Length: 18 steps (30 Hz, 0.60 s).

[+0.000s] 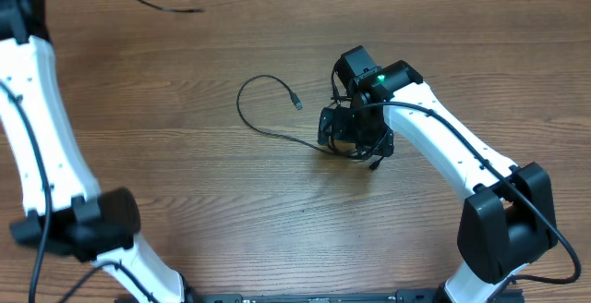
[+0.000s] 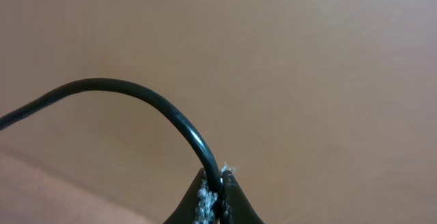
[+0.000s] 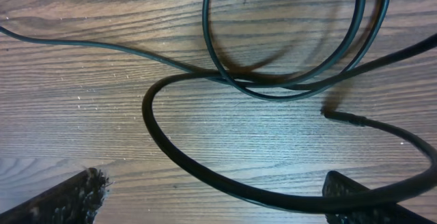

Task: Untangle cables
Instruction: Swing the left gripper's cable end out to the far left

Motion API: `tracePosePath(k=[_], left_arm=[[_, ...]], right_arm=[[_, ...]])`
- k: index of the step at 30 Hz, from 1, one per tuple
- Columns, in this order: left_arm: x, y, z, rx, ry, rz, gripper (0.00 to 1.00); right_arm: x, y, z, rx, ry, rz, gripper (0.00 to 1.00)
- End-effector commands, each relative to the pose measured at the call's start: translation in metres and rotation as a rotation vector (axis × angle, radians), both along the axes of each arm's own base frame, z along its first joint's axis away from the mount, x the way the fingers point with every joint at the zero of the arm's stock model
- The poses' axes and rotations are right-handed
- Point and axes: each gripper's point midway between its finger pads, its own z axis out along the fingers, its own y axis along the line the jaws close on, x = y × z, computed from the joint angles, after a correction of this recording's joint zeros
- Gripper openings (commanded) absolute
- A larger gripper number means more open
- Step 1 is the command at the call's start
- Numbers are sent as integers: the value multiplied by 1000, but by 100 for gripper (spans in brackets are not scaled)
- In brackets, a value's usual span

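Two arms: left fingers (image 2: pixel 198 203) pinched on cable (image 2: pixel 136 89); right fingers (image 3: pixel 65 197) spread wide over cable tangle (image 3: pixel 273 95) on table (image 3: pixel 68 80).

No text, label, brand, number or sign is legible in any view; table (image 1: pixel 185 192), cables (image 2: pixel 102 84) and white arm casings (image 1: pixel 434 141) inspected; all unmarked where visible.

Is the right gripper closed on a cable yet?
No, the right gripper stands wide open, jaws apart, with the cables lying loose on the table between them.
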Motion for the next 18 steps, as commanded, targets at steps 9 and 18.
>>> tracePosePath(k=[9, 18], left_arm=[[22, 60, -160, -23, 391, 45, 4], [-78, 174, -229, 158, 833, 548, 4]], right_arm=[[-1, 0, -3, 0, 5, 5, 100], [3, -48, -6, -265, -42, -16, 100]])
